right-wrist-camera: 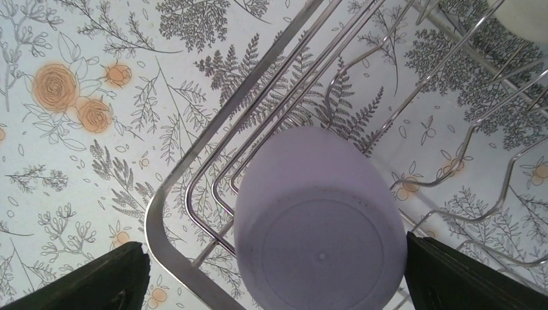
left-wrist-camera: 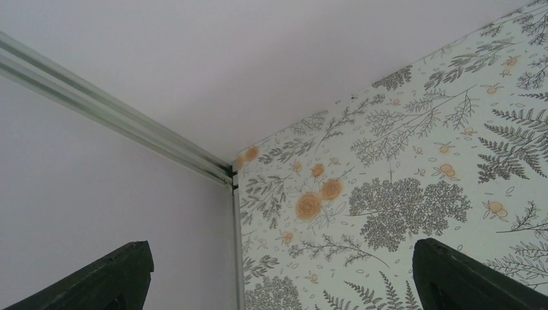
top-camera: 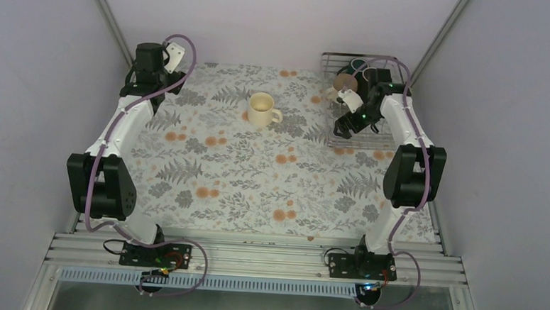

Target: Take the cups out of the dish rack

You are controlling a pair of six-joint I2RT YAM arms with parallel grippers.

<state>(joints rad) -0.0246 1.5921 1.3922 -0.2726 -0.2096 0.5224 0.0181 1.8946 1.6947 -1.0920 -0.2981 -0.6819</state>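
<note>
The wire dish rack [top-camera: 362, 140] stands at the back right of the table. My right gripper [top-camera: 345, 122] hangs over its near left corner, jaws open. In the right wrist view the small lavender cup [right-wrist-camera: 320, 219] stands upside down inside the rack's corner rim [right-wrist-camera: 161, 219], between my fingers [right-wrist-camera: 278, 258]. The right finger is at its side and the left finger is well clear. A mug showing a tan base [top-camera: 343, 82] and a dark mug [top-camera: 358, 65] lie further back in the rack. One cream mug [top-camera: 264, 110] stands upright on the table. My left gripper [top-camera: 169, 63] is open and empty.
The left gripper [left-wrist-camera: 281, 258] faces the table's far left corner, where the wall and a metal frame post [left-wrist-camera: 234, 181] meet the flowered cloth. A cream cup edge [right-wrist-camera: 526, 16] shows at the far end of the rack. Walls close in on both sides.
</note>
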